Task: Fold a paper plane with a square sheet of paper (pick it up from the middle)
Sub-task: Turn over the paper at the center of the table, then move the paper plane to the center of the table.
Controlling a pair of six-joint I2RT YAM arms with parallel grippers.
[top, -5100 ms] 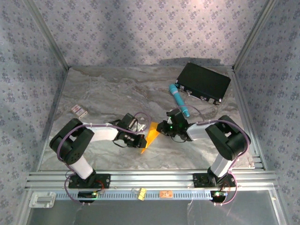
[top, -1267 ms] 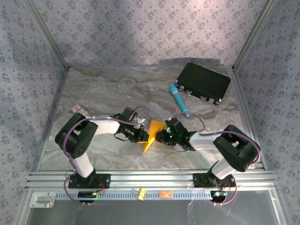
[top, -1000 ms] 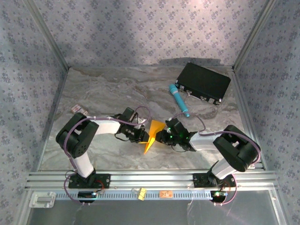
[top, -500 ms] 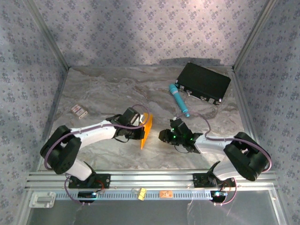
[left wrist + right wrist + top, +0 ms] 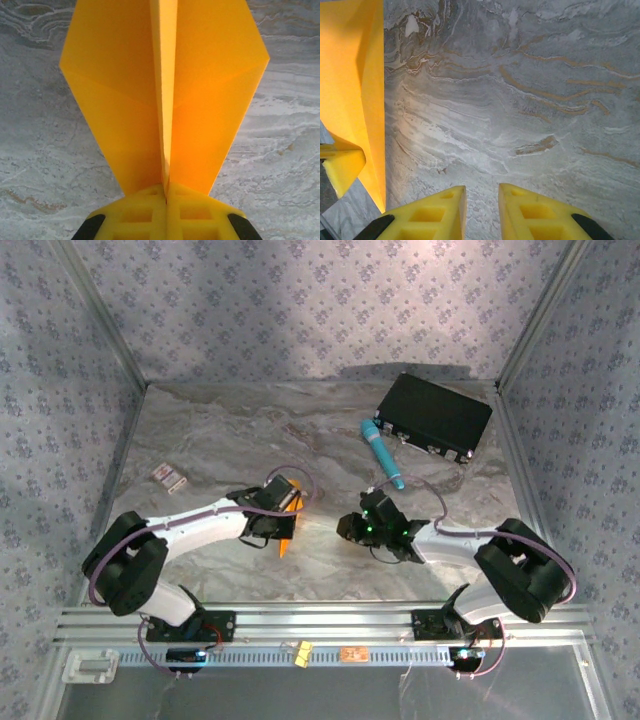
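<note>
- Two robot arms reach inward over a grey marble tabletop [image 5: 200,440], seen from above.
- The left gripper [image 5: 166,192] has its yellow fingers pressed together on the centre crease of a slim, pointed, orange-yellow paper plane [image 5: 120,90]. Both wings fan outward from the pinch, above the marble.
- From overhead, the paper plane [image 5: 285,543] is in the near half of the table, left of centre, mostly hidden under the left gripper [image 5: 278,525] (just orange slivers peek out).
- The right gripper [image 5: 481,200] holds nothing. Its yellow fingers stand a narrow gap apart above bare marble, with the paper's edge off to its left.
- A teal pen-like cylinder [image 5: 383,455] and a black rectangular case [image 5: 433,416] lie well apart from the paper, at the far right.
- Judgement: the folding looks nearly finished. To do this step well, the left gripper should pinch the crease firmly and hold it level. The right gripper should approach a wing edge gently, so the thin paper does not crumple.
</note>
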